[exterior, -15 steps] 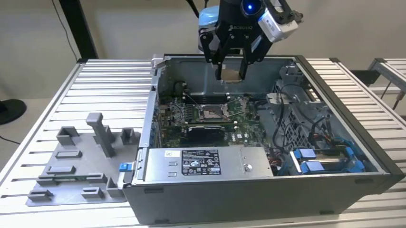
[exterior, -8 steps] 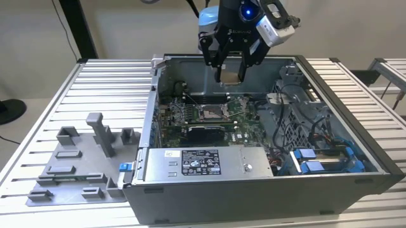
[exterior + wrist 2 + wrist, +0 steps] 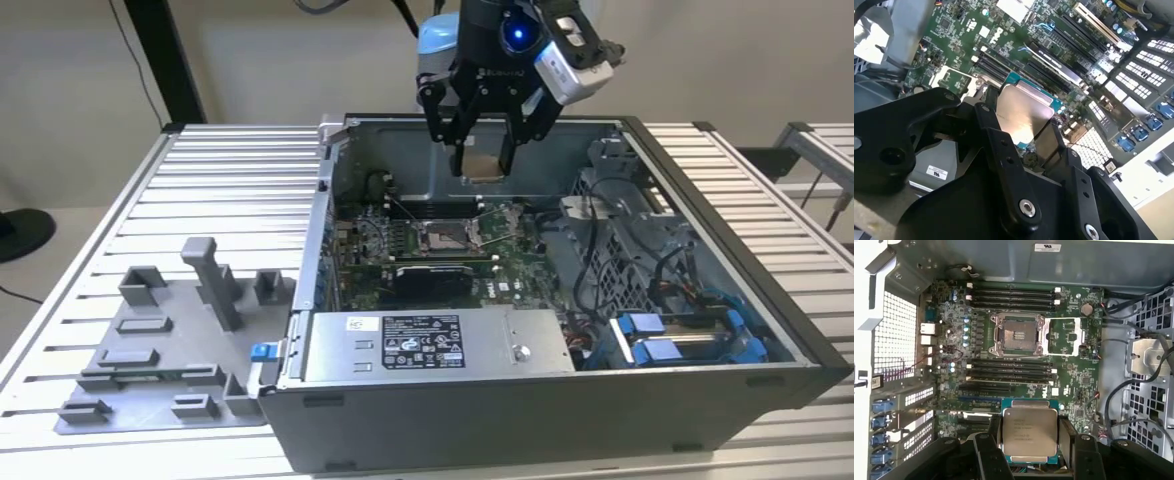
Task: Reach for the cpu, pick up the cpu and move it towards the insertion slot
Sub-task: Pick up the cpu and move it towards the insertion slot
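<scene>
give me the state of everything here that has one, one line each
cpu: lifted, clamped between the fingers, above the motherboard
gripper: shut on the cpu, over the open case
insertion slot: open and empty, its frame flipped aside
computer case: lying on its side, panel off
grey tray: on the table, no chip on it

This looks like a robotics lab or test workshop: an opened computer case [image 3: 561,330] with its green circuit board [image 3: 1004,340] bared sits on a slatted metal worktop [image 3: 174,220], beside a grey plastic tray [image 3: 160,350], against plain walls.
</scene>
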You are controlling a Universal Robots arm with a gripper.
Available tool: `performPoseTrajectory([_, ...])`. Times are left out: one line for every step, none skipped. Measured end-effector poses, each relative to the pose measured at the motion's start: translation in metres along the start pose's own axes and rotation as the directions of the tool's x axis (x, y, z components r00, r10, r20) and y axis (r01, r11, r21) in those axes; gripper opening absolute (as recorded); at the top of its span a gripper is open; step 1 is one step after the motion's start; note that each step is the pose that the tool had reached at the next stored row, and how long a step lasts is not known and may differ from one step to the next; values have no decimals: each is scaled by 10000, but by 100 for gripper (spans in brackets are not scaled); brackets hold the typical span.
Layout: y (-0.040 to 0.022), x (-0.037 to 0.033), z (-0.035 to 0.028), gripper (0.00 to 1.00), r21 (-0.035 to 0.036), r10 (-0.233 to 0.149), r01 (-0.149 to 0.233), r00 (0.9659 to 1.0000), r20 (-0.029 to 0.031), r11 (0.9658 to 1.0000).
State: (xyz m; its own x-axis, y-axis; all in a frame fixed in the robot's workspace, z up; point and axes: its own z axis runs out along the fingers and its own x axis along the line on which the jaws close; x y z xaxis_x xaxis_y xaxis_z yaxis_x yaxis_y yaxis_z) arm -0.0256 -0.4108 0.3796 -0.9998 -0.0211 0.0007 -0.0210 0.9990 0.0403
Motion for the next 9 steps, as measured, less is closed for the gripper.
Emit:
performPoseTrajectory([2,0,2,0,0,1,-1,10000,0,10000])
performPoseTrajectory([1,0,2,0,1,1,-1,10000,0,10000])
performPoseTrajectory([1,1,2,0,2,1,-1,10000,-1,10000])
performPoseTrajectory([1,0,1,0,3,1,-1,10000,-1,10000])
performPoseTrajectory([2,0,2,0,2,1,-1,10000,-1,10000])
performPoseTrajectory([2,0,2,0,2,1,-1,10000,-1,10000])
performPoseTrajectory([2,0,2,0,2,1,-1,10000,-1,10000])
performPoseTrajectory([2,0,3,0,2,1,-1,10000,-1,10000])
performPoseTrajectory([2,0,3,0,2,1,-1,10000,-1,10000])
